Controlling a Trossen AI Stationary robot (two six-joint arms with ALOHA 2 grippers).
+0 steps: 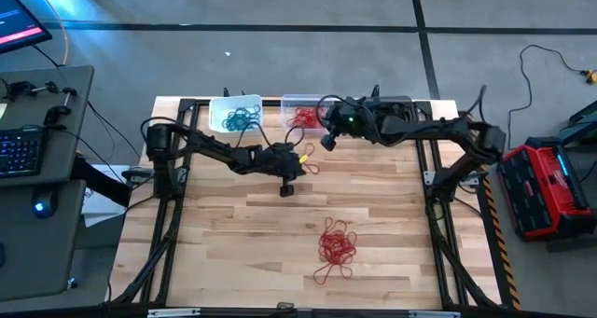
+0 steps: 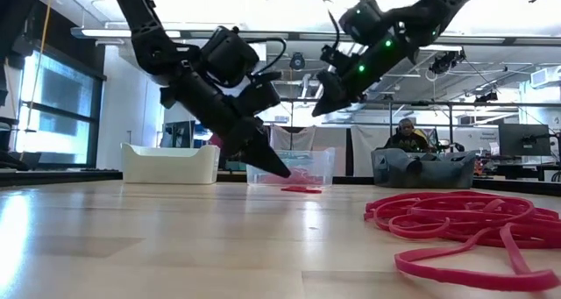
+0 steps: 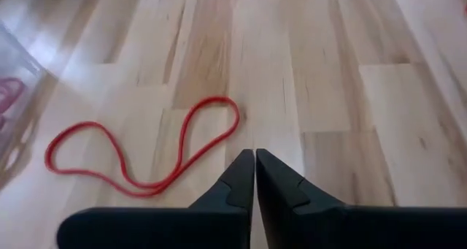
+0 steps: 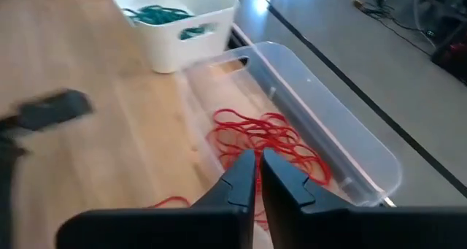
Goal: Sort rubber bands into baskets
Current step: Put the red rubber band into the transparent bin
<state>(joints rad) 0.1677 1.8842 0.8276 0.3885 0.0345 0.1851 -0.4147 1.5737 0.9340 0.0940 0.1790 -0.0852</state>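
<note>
A single red rubber band [image 3: 219,101] lies flat on the wooden table beside the clear basket [image 1: 303,102]. My left gripper [image 3: 255,155] is shut, slanting down, with its tips just short of that band and nothing between them. My right gripper [image 4: 257,155] is shut and hangs above the clear basket [image 4: 343,143], which holds red bands [image 4: 270,136]. The white basket [image 4: 190,23] holds teal bands [image 4: 153,15]. The dark grey basket [image 2: 421,169] stands to the right of the clear one. A pile of red bands [image 1: 338,246] lies nearer the front.
The three baskets stand in a row along the table's far edge. A dark frame runs around the table. A desk with a keyboard [image 1: 19,150] stands to the left and a red case [image 1: 546,183] to the right. A person [image 2: 405,132] sits in the room behind.
</note>
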